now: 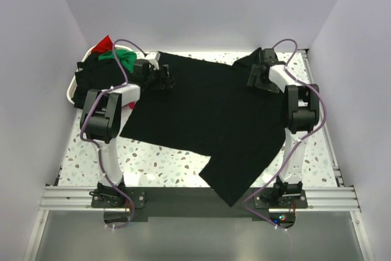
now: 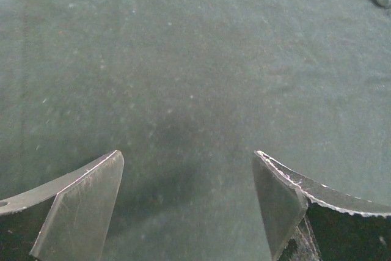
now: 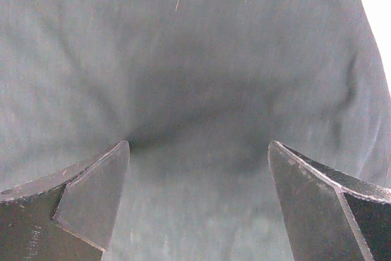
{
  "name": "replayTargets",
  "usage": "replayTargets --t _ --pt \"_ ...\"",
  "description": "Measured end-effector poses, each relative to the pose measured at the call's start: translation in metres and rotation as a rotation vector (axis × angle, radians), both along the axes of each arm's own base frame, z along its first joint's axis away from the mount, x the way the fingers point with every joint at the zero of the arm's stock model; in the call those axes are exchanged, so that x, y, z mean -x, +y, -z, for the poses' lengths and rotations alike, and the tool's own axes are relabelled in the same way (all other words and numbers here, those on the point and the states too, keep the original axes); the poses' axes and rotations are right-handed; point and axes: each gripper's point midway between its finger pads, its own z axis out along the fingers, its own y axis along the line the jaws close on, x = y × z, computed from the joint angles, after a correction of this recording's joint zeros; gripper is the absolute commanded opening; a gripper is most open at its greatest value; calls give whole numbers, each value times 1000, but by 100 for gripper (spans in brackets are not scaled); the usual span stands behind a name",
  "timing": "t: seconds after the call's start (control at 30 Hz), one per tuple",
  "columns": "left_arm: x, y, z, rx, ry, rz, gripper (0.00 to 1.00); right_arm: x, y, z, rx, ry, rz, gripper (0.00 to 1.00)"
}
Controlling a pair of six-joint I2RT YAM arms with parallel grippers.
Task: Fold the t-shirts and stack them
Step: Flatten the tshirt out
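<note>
A black t-shirt [image 1: 211,114] lies spread across the table, one corner hanging over the front edge. My left gripper [image 1: 164,79] is open just over its far left part; the left wrist view shows flat black cloth [image 2: 195,77] between the spread fingers [image 2: 91,194]. My right gripper [image 1: 255,77] is open over the shirt's far right part, where the cloth bunches; the right wrist view shows creased black cloth [image 3: 195,90] between the fingers [image 3: 98,194]. More t-shirts, black [image 1: 91,76], green [image 1: 121,59] and red [image 1: 104,44], are piled in the white basket.
The white basket [image 1: 71,95] stands at the far left of the speckled table [image 1: 153,160]. White walls close in the left, right and back. A metal rail [image 1: 67,197] runs along the near edge by the arm bases.
</note>
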Motion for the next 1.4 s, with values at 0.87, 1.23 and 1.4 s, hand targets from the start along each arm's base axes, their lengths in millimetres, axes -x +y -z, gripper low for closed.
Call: replayTargets --t 0.87,1.23,1.4 --pt "-81 1 20 110 48 10 91 -22 33 5 -30 15 -64 99" --pt "-104 -4 19 111 32 17 91 -53 11 4 -35 -12 -17 99" --pt "-104 -18 19 105 36 38 91 -54 -4 4 -46 -15 10 99"
